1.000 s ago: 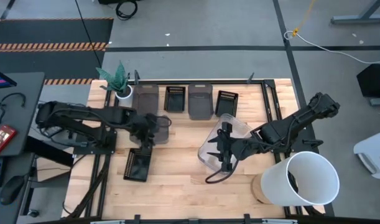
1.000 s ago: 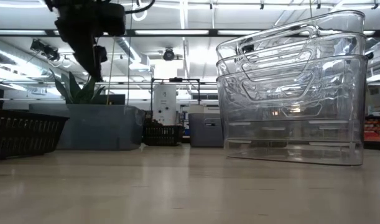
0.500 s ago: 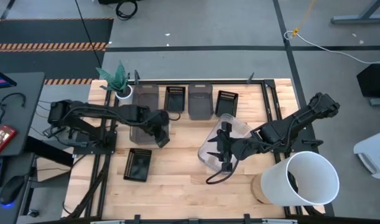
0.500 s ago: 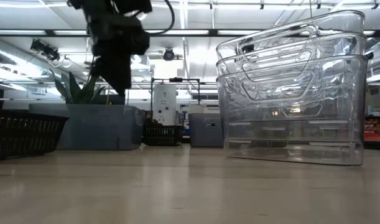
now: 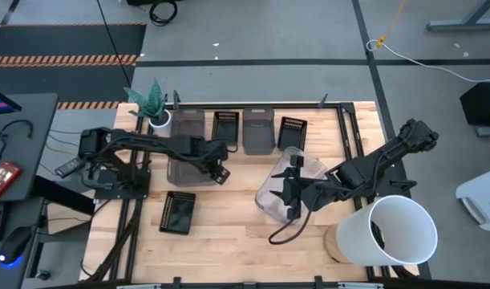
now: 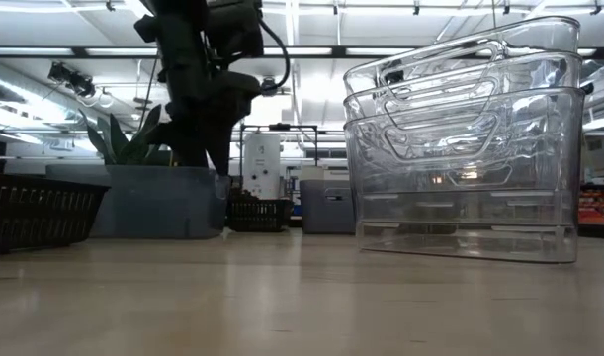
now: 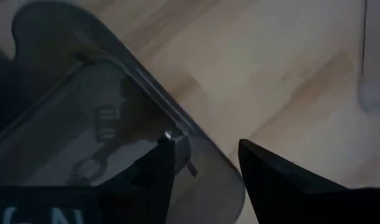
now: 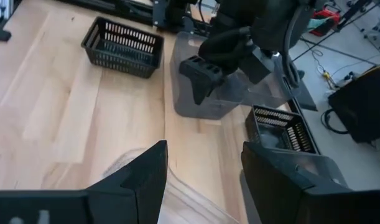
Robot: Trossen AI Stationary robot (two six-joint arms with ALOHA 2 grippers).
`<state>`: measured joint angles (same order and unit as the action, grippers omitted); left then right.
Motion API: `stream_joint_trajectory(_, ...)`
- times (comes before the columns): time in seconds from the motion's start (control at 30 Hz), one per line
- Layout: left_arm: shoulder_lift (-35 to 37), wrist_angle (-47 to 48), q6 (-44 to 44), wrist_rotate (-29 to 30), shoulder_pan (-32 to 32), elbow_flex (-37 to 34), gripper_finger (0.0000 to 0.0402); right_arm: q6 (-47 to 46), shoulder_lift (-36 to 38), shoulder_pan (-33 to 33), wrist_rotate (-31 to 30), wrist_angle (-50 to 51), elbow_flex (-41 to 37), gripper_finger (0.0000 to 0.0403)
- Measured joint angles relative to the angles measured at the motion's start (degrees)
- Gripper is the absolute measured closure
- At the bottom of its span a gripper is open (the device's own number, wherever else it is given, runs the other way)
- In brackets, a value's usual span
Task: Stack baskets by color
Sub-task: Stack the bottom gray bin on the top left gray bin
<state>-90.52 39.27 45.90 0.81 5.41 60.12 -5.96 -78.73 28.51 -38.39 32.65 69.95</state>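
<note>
A smoky grey basket [image 5: 180,170] stands on the table left of centre, with a black slotted basket [image 5: 178,213] nearer the front edge. My left gripper [image 5: 218,171] is open and points steeply down over the grey basket's right end. In the left wrist view one finger is over the inside of the basket's corner [image 7: 196,140] and the other is outside it. A stack of clear baskets [image 6: 465,148] rests on the table right of centre. My right gripper [image 5: 291,197] hangs open above that stack. My left gripper [image 7: 205,143] straddles the rim at the grey basket's corner [image 7: 177,134] from above. Whether either finger touches the rim, I cannot tell. The basket rests flat on the table.
Along the far edge stand two grey baskets [image 5: 258,130] and two black ones [image 5: 225,127] in a row, with a potted plant [image 5: 152,104] at the far left. A big white bucket [image 5: 393,233] sits at the near right corner. Bare wood lies between the grey basket and the clear stack.
My left gripper has gone toward the table's right edge and come down, from above the near side of the grey basket to its right end. Its wrist has rolled on the way. The baskets have kept still, and my right gripper has shifted and turned a little.
</note>
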Motion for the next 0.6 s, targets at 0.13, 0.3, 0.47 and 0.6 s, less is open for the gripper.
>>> stream_joint_trajectory(0.13,-1.57,-0.11,0.3,1.12,0.54,1.1,0.0219,-0.03,0.84,0.03,-0.18,1.09,0.0,0.0192)
stream_joint_trajectory(0.3,-3.46,-0.22,2.09,2.6,1.56,1.15,0.0219,-0.78,0.95,0.14,0.36,3.28,0.0,0.0192)
stream_joint_trajectory(0.47,-4.72,0.0,3.95,2.8,2.52,1.08,0.0235,-2.43,0.95,0.96,0.49,6.94,0.0,0.0192)
stream_joint_trajectory(0.6,-5.16,0.15,5.01,3.04,2.41,1.07,0.0264,-3.04,0.95,2.05,0.5,8.35,0.0,0.0192)
